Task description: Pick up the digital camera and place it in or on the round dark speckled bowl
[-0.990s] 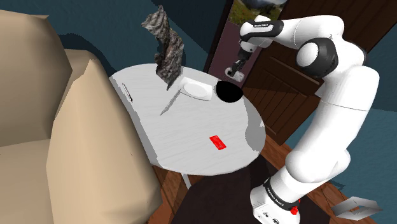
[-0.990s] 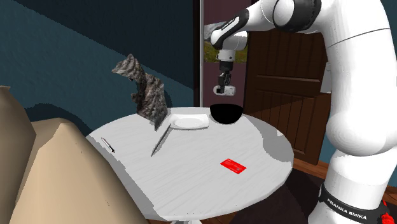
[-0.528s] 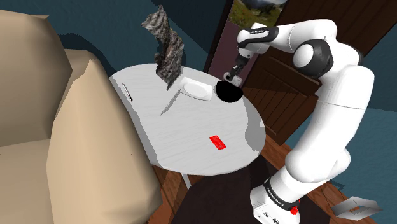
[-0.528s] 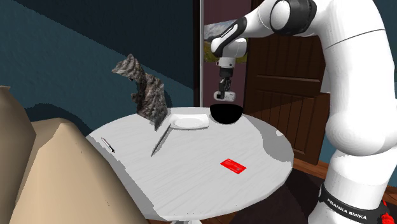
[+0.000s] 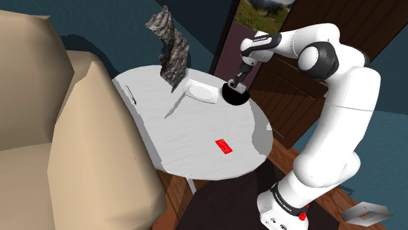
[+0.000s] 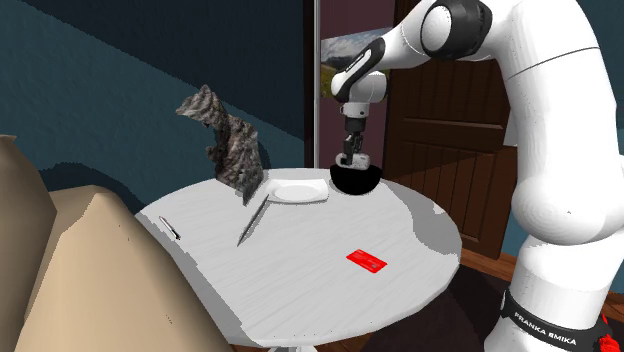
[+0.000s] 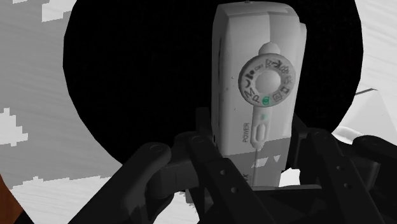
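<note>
A silver-white digital camera (image 7: 257, 83) with a mode dial and a POWER label is clasped between my black fingers (image 7: 202, 153). My gripper (image 7: 254, 153) is shut on its lower end. Right beneath the camera lies the round black inside of the bowl (image 7: 140, 83). In the shoulder view the gripper (image 5: 233, 87) hangs at the rim of the dark bowl (image 5: 237, 98), at the far side of the round white table (image 5: 196, 140). The second exterior view shows the camera (image 6: 352, 159) dipping into the bowl (image 6: 354, 183) from above.
A white dish (image 5: 201, 91) sits right beside the bowl. A red card (image 5: 224, 146), a thin grey utensil (image 5: 171, 108) and a pen (image 5: 131, 95) lie on the table. A crumpled grey object (image 5: 170, 49) rises at the back. A beige sofa (image 5: 52, 137) borders the table; a brown door (image 6: 450, 120) stands behind.
The arm has come down and moved slightly toward the table, lowering the held camera from above the bowl to its rim. The things on the table have not moved.
</note>
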